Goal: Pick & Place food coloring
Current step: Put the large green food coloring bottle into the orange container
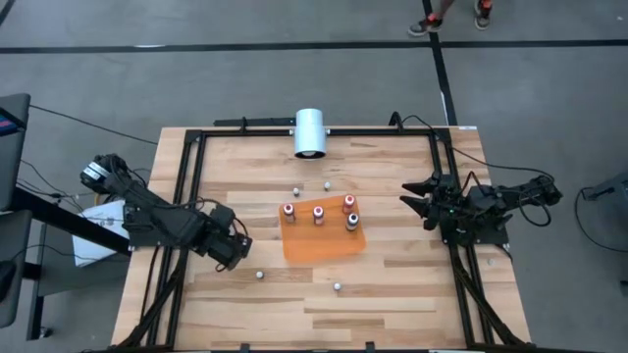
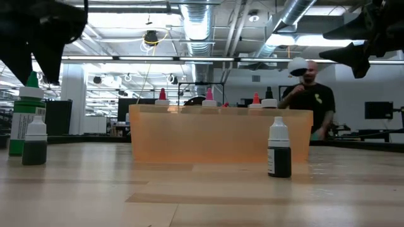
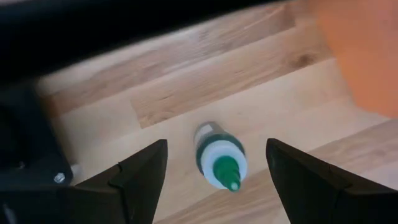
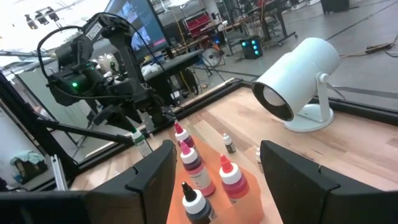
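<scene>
— Food coloring bottle (image 3: 220,157), green top: where?
— Upright on the bench (image 1: 392,294), between the left hand's (image 3: 214,163) wide fingers, between eight and nine o'clock of the orange tray (image 1: 324,245).
— Right hand (image 1: 417,201)?
— Wide, empty, three o'clock.

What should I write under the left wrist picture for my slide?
The left tool, open, hovers over a green-topped food coloring bottle standing on the wooden table.
</scene>
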